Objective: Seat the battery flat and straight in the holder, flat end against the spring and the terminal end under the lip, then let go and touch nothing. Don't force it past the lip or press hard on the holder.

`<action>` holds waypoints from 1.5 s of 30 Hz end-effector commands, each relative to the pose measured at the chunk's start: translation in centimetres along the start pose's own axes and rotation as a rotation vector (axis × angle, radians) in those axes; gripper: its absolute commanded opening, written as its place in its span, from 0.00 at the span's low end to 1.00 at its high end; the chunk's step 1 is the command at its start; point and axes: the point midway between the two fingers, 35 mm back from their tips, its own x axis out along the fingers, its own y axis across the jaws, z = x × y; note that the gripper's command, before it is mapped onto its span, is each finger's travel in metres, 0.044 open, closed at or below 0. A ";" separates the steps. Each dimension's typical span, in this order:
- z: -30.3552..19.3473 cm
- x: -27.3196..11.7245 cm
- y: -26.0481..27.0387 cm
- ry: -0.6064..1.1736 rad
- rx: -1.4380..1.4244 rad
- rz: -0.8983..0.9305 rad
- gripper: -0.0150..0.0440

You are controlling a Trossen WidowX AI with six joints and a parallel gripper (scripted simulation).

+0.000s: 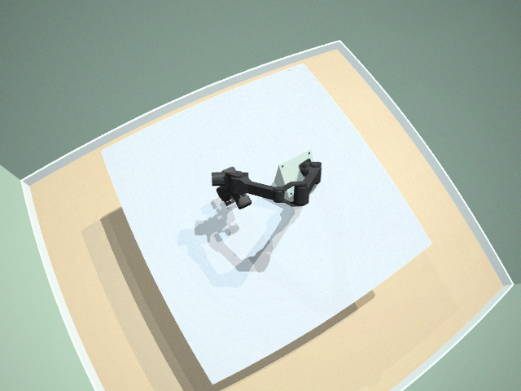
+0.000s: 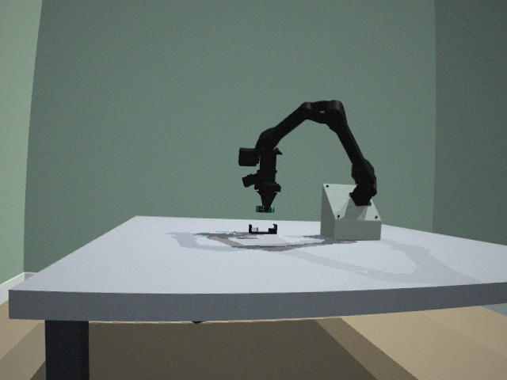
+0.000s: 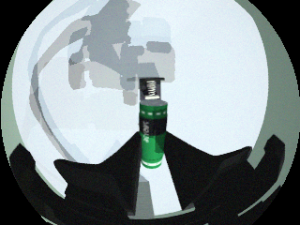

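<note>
Green battery (image 3: 153, 137) with black label band is clamped level in the gripper (image 2: 264, 207), suspended directly above the black holder (image 2: 262, 229).

- The battery (image 3: 153, 134) has a glossy green casing, like smooth plastic wrap, with a darker label band.
- The holder (image 2: 262, 229) looks like matt black plastic; its spring (image 3: 150, 89) reads as pale bare metal.
- The fingers and arm (image 2: 323, 118) are matt black, smooth, without shine.
- The desk (image 2: 123, 261) top is pale, matt and finely grained.
- The base block (image 2: 348, 212) is smooth, dull grey.
- The floor (image 1: 63, 235) is flat, tan and matt.
</note>
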 end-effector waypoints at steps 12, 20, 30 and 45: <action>-0.2 1.5 -1.0 0.102 -0.075 -0.002 0.38; -0.7 3.8 -0.8 0.251 -0.074 -0.003 0.38; -0.5 4.1 -0.8 0.291 -0.074 -0.003 0.38; -0.1 4.6 -0.8 0.368 -0.076 -0.005 0.38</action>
